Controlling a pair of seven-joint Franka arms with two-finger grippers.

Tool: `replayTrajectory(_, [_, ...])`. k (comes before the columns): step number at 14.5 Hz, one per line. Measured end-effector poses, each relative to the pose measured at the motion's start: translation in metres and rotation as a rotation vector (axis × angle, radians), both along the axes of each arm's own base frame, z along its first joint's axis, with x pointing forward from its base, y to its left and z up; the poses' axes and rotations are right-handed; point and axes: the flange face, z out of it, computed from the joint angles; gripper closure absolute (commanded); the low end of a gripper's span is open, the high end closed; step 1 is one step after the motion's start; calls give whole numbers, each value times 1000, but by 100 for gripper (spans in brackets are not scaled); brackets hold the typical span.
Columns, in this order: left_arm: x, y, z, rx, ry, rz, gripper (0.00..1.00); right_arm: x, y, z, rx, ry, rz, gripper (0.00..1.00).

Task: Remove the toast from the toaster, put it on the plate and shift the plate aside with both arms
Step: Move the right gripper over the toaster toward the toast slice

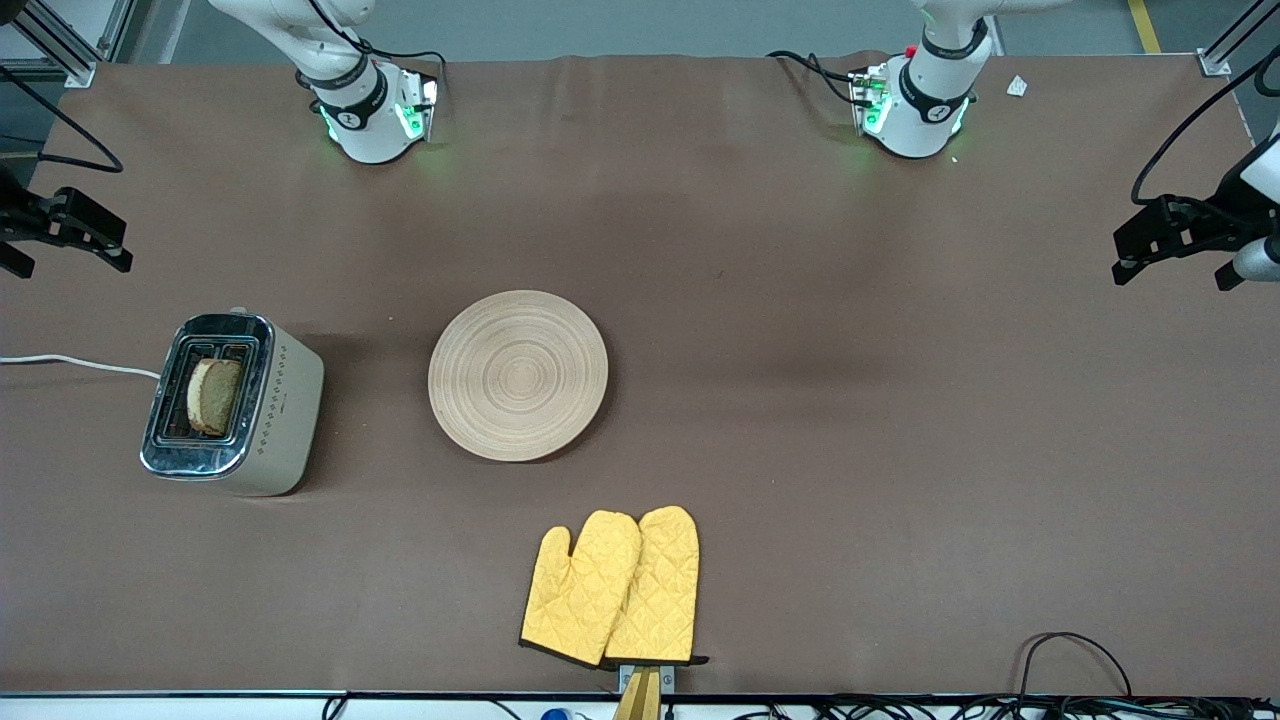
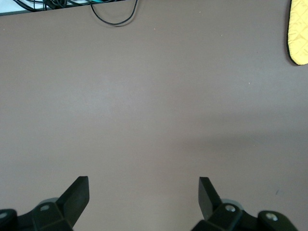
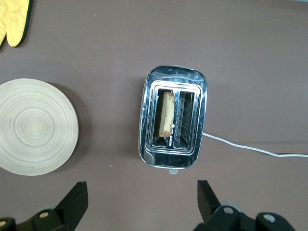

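The toast (image 1: 213, 395) stands upright in one slot of a chrome-topped toaster (image 1: 290, 400) toward the right arm's end of the table. The round wooden plate (image 1: 518, 375) lies empty beside the toaster, near the table's middle. My right gripper (image 1: 70, 262) is open and empty, up in the air past the toaster at the table's end. In the right wrist view the toast (image 3: 166, 114), the toaster (image 3: 199, 96) and the plate (image 3: 36, 126) lie below the open right gripper (image 3: 142, 192). My left gripper (image 1: 1172, 275) is open and empty over bare table at the left arm's end (image 2: 143, 190).
A pair of yellow oven mitts (image 1: 612, 588) lies nearer to the front camera than the plate, by the table's edge. The toaster's white cord (image 1: 80, 365) runs off the table's end. Black cables (image 1: 1070, 660) lie along the front edge.
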Motion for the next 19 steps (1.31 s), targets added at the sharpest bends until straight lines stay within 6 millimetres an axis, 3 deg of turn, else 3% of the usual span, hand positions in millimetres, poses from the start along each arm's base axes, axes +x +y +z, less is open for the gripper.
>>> replayTrajectory(8, [0, 0, 0, 0, 1, 0, 0, -1, -4, -2, 1, 13, -5, 0])
replayTrajectory(11, [0, 2, 0, 0, 1, 3, 0, 0, -12, -14, 3, 38, -18, 0])
replayTrajectory(15, [1, 7, 0, 0, 1, 13, 0, 10, -20, -63, 5, 41, -20, 0])
replayTrajectory(19, [1, 7, 0, 0, 1, 13, 0, 30, -31, -148, 10, 35, -25, 0])
